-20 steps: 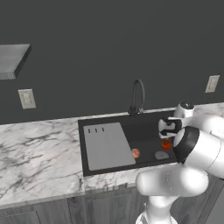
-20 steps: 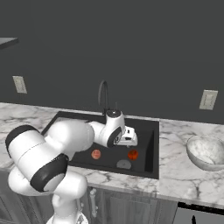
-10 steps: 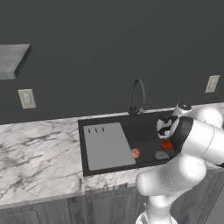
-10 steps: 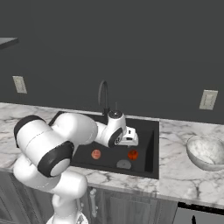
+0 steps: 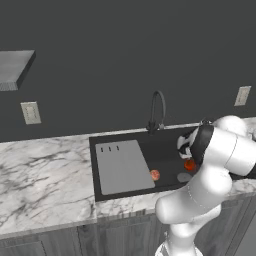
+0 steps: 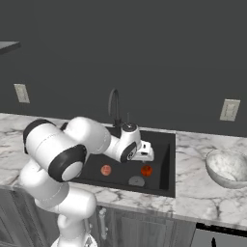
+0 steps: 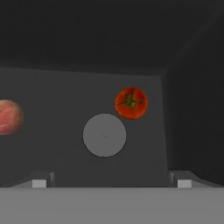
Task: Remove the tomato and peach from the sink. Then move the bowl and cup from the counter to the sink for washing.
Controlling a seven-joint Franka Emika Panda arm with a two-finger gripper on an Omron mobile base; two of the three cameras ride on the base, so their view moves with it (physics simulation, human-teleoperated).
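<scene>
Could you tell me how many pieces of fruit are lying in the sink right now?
2: the tomato beside the round drain, and the peach nearer the grey panel. The arm may hide more.

Pale wall sockets on the dark wall, grey shelf upper left

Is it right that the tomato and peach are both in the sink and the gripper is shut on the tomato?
Not quite. The tomato and peach both lie in the sink, but the gripper is open and holds nothing; the hand view shows the tomato lying free beyond the fingertips.
</scene>
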